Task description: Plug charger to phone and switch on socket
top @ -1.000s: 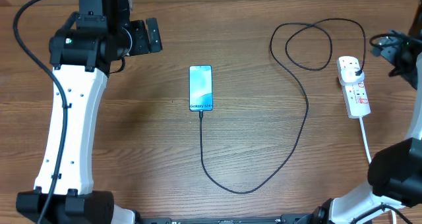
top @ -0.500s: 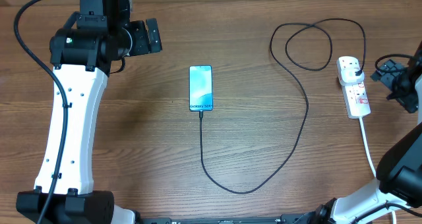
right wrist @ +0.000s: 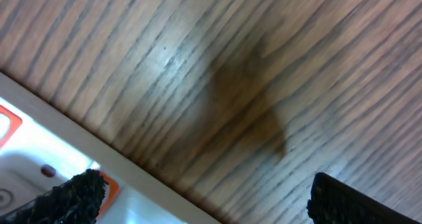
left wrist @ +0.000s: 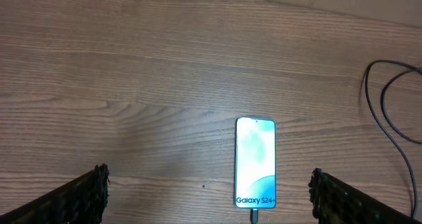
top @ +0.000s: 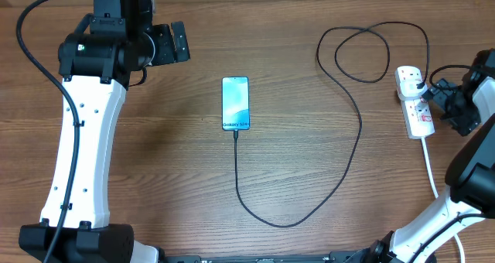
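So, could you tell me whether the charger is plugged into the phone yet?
Plugged in, it appears: the charger ends at the bottom edge of the phone, its tip seated there in the left wrist view.

The right gripper (top: 438,104) has swung down and to the left from the upper right edge of the frame. It now sits at the middle right, just beside the right-hand long side of the socket (top: 420,117). At the lower right, the right arm's dark elbow has shifted upward and closer to the right edge of the frame.
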Robot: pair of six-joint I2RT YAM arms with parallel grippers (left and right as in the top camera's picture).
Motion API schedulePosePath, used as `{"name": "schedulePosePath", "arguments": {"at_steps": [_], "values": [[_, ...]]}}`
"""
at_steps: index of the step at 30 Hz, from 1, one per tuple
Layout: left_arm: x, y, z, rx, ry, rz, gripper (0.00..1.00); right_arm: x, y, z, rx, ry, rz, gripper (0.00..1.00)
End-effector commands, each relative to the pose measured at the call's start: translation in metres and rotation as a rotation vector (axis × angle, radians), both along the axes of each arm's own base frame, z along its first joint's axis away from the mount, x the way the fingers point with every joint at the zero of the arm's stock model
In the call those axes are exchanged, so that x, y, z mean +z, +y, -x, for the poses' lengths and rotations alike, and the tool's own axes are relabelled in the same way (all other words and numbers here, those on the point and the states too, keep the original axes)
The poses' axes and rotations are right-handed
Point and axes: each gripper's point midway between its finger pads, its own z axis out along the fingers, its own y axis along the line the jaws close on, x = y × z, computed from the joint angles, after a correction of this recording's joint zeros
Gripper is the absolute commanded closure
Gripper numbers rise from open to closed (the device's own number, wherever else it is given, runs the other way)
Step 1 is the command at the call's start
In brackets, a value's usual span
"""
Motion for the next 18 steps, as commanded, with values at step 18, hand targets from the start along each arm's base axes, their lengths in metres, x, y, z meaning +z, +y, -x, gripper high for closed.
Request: {"name": "schedulePosePath", "arguments": {"at_steps": [18], "values": [[-0.004,0.002,0.0,0.017,0.01,-0.003,0.0,-0.007,0.023,0.0,0.044,-0.01,-0.121,0.0]]}}
